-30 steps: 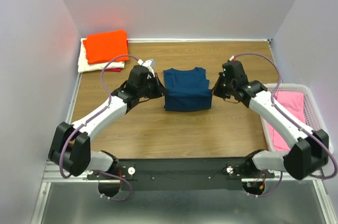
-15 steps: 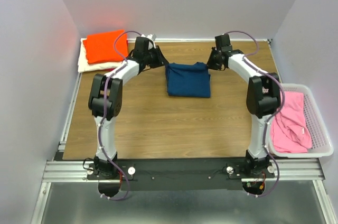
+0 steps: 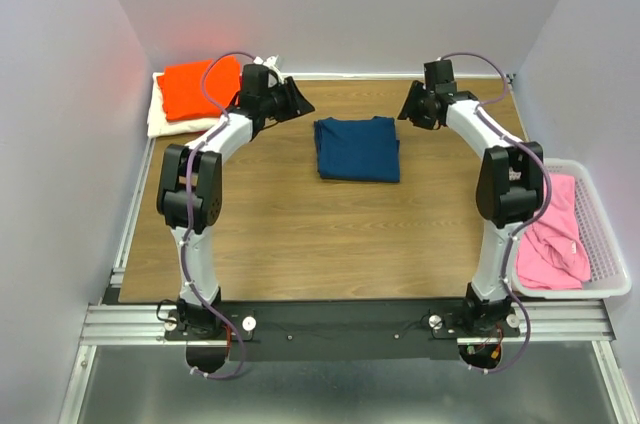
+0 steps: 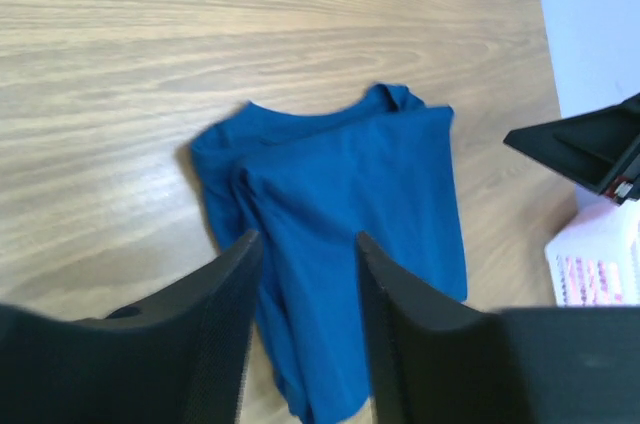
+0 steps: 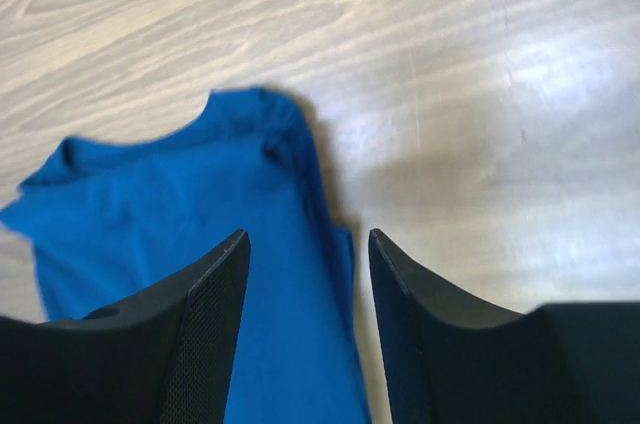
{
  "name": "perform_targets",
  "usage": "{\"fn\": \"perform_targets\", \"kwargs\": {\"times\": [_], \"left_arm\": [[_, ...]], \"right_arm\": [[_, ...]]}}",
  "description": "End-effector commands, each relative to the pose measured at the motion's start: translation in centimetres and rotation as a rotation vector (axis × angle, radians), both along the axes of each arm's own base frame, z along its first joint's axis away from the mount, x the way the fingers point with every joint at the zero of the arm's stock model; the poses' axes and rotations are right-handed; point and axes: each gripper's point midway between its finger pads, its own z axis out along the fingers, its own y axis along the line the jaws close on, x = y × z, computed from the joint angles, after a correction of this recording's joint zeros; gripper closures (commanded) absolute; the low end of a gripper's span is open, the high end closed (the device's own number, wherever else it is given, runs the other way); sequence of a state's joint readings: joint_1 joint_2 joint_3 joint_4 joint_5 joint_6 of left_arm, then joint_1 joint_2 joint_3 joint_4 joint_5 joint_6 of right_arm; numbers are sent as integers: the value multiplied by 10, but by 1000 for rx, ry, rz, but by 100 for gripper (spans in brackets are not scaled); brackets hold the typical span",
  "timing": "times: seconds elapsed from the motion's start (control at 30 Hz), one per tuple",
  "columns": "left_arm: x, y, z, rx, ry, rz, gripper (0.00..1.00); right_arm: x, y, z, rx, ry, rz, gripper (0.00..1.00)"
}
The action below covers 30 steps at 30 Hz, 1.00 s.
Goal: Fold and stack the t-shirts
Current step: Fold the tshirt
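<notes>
A folded navy blue t-shirt (image 3: 357,149) lies flat on the wooden table, collar toward the far wall. My left gripper (image 3: 296,98) hovers off its far left corner and stands open with nothing in it. My right gripper (image 3: 409,108) hovers off its far right corner, also open and empty. The left wrist view looks down on the navy t-shirt (image 4: 340,204) between the open left gripper (image 4: 306,239). In the right wrist view the navy t-shirt (image 5: 170,234) shows beyond the open right gripper (image 5: 308,236). An orange t-shirt (image 3: 198,86) tops a cream-white one (image 3: 163,124) at the far left corner.
A white basket (image 3: 603,244) at the right table edge holds a crumpled pink t-shirt (image 3: 555,234). Grey walls enclose the table on three sides. Both arms arch high along the table's left and right sides.
Both grippers went from shut to open and let go of the navy t-shirt. The arms carried its edge toward the far wall, then pulled outward and away from it.
</notes>
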State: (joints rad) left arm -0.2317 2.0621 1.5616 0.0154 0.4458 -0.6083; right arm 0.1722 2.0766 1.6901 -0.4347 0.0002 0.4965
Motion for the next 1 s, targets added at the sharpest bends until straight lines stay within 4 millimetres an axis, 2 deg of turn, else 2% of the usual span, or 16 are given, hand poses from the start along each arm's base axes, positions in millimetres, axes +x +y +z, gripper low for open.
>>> {"fn": "perform_targets", "kwargs": {"times": [0.0,0.07,0.13,0.17,0.27,0.37,0.5,0.63,0.83,0.97], "left_arm": [[-18,-12,9,-1,-22,-14,55],[-25,-23,10,9,-23,-23,65],[-31,-29,9,33,-22,-20,69],[-29,-29,4,59,-20,7,71],[-33,-47,-6,92,-13,-6,79],[-40,-66,-23,109,11,-30,87],[-50,-64,-58,149,91,-13,99],[-63,-59,-79,181,137,4,100],[-82,-51,-98,213,186,39,100],[-92,-54,-108,228,208,34,100]], "right_arm": [[-21,1,14,-25,-21,-4,43],[-31,8,16,-38,-25,7,44],[-35,14,15,-49,-29,14,44],[-38,20,12,-56,-27,23,44],[-43,30,-3,-73,0,37,45],[-46,34,-24,-90,38,43,46],[-52,34,-50,-107,88,41,48],[-60,30,-67,-124,125,38,48],[-71,31,-70,-133,140,52,48],[-82,35,-76,-140,158,64,48]]}}
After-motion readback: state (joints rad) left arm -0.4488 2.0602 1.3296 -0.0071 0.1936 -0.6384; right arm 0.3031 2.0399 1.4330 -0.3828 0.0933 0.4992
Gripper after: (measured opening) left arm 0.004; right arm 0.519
